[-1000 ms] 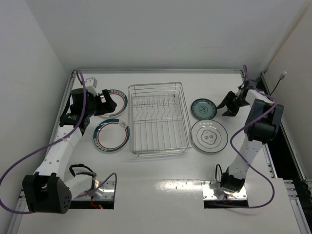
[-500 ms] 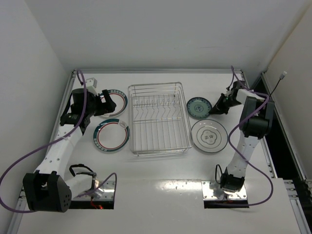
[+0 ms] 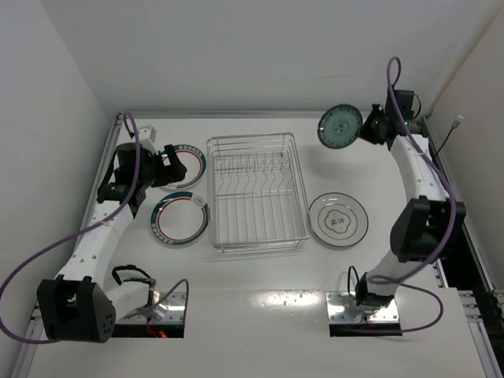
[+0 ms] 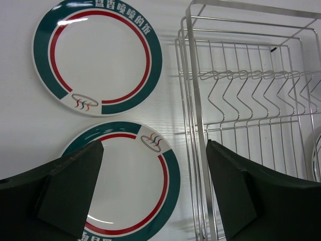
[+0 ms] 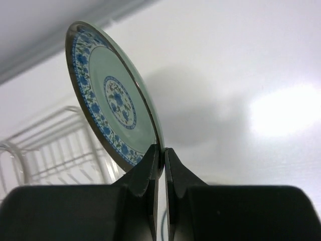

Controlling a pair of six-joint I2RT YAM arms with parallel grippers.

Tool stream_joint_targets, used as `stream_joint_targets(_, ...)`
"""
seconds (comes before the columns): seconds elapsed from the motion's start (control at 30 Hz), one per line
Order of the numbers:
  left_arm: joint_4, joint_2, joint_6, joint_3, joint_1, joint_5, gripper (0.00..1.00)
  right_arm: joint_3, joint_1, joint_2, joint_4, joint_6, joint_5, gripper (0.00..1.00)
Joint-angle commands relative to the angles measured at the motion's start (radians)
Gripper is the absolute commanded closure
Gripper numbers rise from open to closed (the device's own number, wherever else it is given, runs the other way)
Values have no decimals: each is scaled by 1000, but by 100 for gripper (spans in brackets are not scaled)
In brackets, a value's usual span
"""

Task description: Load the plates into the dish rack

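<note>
My right gripper [image 3: 367, 128] [image 5: 162, 154] is shut on the rim of the small teal patterned plate [image 3: 339, 126] [image 5: 113, 117], holding it on edge in the air to the right of the dish rack's far corner. The silver wire dish rack [image 3: 257, 191] [image 4: 241, 100] stands mid-table with nothing in it. The pale grey plate [image 3: 338, 219] lies flat to its right. Two white plates with green-and-red rims lie left of the rack, one farther [image 3: 187, 164] [image 4: 98, 52] and one nearer [image 3: 179, 219] [image 4: 128, 186]. My left gripper [image 3: 175, 167] [image 4: 153, 193] hovers open above these two.
White walls close in the table at the back and on both sides. A raised rail runs along the far edge [image 3: 260, 115]. The arm bases [image 3: 358, 303] sit at the near edge, with purple cables looping off both arms.
The right gripper shut on the teal plate's rim, then lifted it off the table and tipped it on edge, moving up and toward the back. The left arm stayed still.
</note>
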Motion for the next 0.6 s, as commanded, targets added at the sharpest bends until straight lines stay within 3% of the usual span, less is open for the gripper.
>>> stream_joint_targets(0.0,10,-4,13,36,-2,-18,18,62,94,-111,7,0,182,100)
stream_joint_targets(0.17,10,-4,4,36,-2,-18,18,120,319,-134,-65,-43,433,100)
stream_joint_targets(0.27,1,-4,4,36,-2,-27,18,149,427,-101,-107,-43,496,100)
stream_joint_targets(0.57,0,5,4,36,-2,-27,18,307,605,38,-277,-34,791,100)
